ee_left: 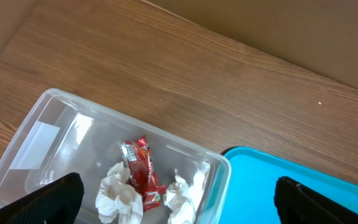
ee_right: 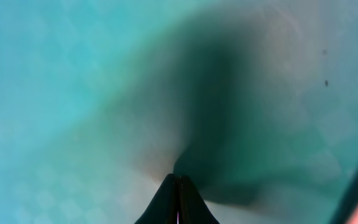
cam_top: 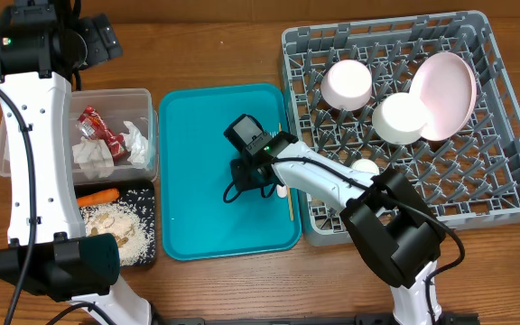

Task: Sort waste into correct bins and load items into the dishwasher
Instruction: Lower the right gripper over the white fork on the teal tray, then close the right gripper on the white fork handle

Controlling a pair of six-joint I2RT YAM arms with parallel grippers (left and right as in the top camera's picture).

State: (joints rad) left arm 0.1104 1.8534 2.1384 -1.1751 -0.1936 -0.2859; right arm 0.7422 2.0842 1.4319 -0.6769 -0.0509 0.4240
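My right gripper (cam_top: 242,181) is down over the flat teal tray (cam_top: 197,226). In the right wrist view its black fingertips (ee_right: 179,180) are pressed together, shut, with only blurred teal behind them and nothing visible between them. A thin wooden stick (cam_top: 288,197) lies along the tray's right edge. The grey rack (cam_top: 504,194) holds a white bowl (cam_top: 347,84), a second bowl (cam_top: 399,118) and a pink plate (cam_top: 447,93) on edge. My left gripper (ee_left: 179,208) hangs wide open over the clear tub (ee_left: 39,134), above the red wrapper (ee_left: 143,174) and napkins (ee_left: 118,196).
A shallow black tray (cam_top: 147,191) below the tub holds an orange carrot (cam_top: 97,195) and beige crumbs (cam_top: 120,226). The left arm's white links (cam_top: 34,153) run down the table's left side. A small white piece (cam_top: 365,167) lies in the rack near the right arm.
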